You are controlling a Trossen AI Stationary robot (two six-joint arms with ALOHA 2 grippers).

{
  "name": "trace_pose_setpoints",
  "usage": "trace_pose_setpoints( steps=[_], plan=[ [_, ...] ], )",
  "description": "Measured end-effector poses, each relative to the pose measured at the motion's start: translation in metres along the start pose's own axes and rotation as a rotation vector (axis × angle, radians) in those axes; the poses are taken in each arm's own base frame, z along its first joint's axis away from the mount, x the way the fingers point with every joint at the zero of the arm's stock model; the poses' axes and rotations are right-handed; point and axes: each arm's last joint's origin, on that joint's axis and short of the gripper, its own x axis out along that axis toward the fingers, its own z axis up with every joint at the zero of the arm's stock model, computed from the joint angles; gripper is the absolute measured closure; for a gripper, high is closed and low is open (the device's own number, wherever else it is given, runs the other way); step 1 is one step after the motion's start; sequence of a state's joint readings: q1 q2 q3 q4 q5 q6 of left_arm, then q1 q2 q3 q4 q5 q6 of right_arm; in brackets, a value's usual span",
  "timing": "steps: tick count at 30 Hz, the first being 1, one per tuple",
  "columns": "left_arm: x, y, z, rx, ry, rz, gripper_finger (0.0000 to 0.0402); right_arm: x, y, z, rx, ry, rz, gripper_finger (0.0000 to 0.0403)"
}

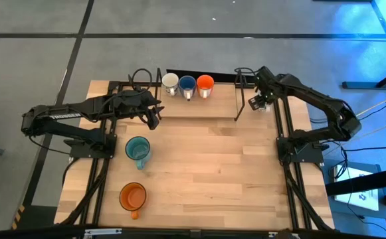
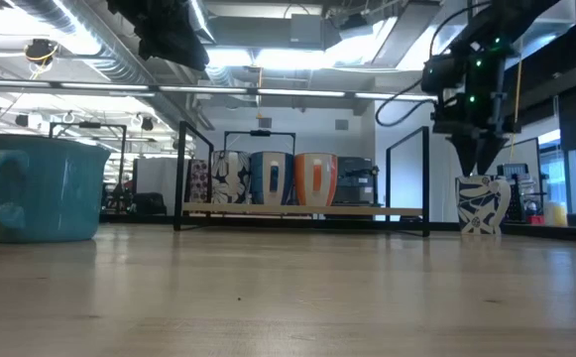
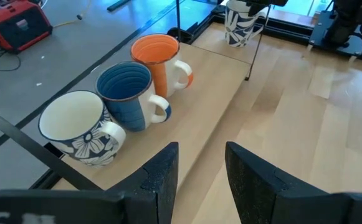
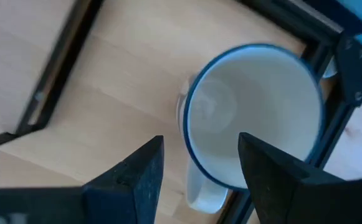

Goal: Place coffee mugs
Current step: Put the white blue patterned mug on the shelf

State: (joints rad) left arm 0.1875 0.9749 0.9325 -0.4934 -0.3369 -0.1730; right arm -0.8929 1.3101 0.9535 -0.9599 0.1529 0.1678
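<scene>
Three mugs stand in a row on a low shelf at the far edge: a white flowered mug (image 3: 81, 127), a dark blue mug (image 3: 128, 93) and an orange mug (image 3: 159, 59). A teal mug (image 1: 138, 150) and a second orange mug (image 1: 133, 196) stand upright on the table's near left. A white mug with blue pattern (image 2: 483, 203) stands at the far right. My left gripper (image 3: 200, 152) is open and empty, just in front of the shelf's left end. My right gripper (image 4: 199, 146) is open, pointing down over the white mug (image 4: 255, 118), its fingers astride the rim on the handle side. My right gripper comes at the white patterned mug from above, one finger (image 4: 274, 180) over its inside and the other (image 4: 137, 174) outside, by the handle (image 4: 205, 193). The mug stands upright on the table. Whether a finger touches the rim, I cannot tell.
The shelf (image 1: 199, 109) is a wooden board in a black frame with thin upright posts (image 2: 426, 178) at its ends. Both arm bases stand on black rails along the table's left and right edges. The table's middle (image 1: 212, 166) is bare wood.
</scene>
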Motion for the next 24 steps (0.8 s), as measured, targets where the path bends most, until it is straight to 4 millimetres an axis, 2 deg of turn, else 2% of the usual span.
trace_pose_setpoints(
  steps=[7,20,24],
  plan=[
    [0.0,0.0,0.0,0.0,0.001,0.0,0.0276,0.013,-0.002,0.006,-0.014,0.036,0.001,0.0223],
    [0.0,0.0,0.0,0.002,0.0,0.002,0.0276,0.028,-0.002,0.01,-0.016,0.093,0.021,0.0385],
    [0.0,0.0,0.0,0.026,0.0,0.003,0.0276,0.027,-0.002,0.01,-0.02,0.094,0.015,0.0391]
  ],
)
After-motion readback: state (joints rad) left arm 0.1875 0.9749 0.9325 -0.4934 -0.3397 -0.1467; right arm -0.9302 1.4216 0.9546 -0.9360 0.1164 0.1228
